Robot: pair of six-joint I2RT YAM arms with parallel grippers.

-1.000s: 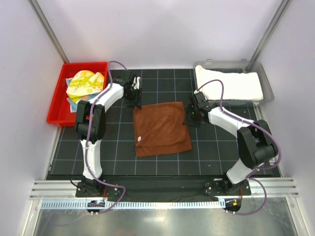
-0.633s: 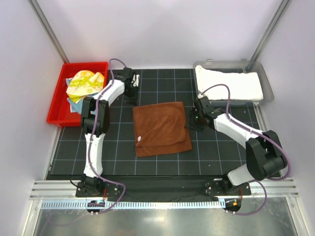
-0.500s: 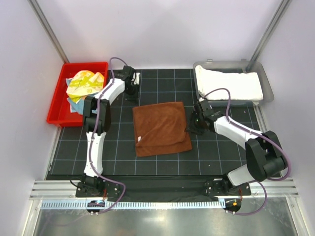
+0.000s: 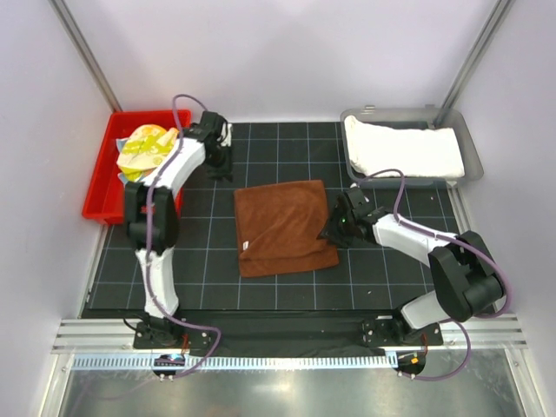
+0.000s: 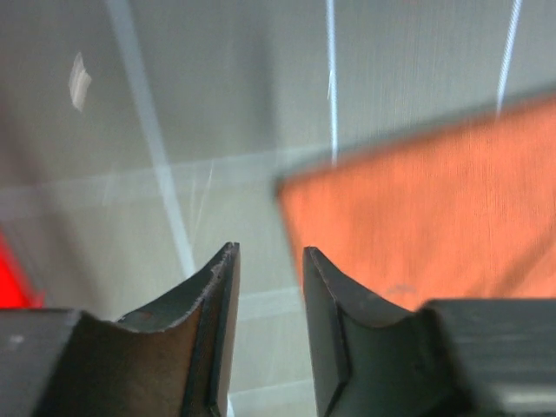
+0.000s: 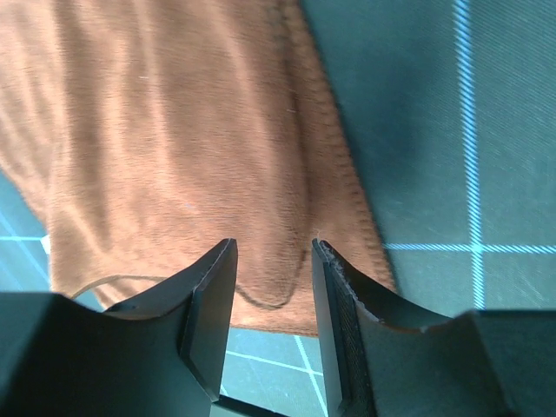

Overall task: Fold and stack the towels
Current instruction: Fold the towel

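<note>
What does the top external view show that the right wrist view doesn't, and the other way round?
Only top external: the red bin with the yellow towel, the grey tray with the white towel, and the left end effector over the mat. Only right wrist: the brown towel and its stitched hem close up, seen through the open gap of the right end effector. Both: the brown towel on the mat.

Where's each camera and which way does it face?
Top external: above, behind the bases, looking down on the mat; left arm, right arm show.
Left wrist: on its arm, facing mat by the brown towel's corner; left end effector open.
Right wrist: over the towel's right edge; right end effector open.
All share the towel.
</note>
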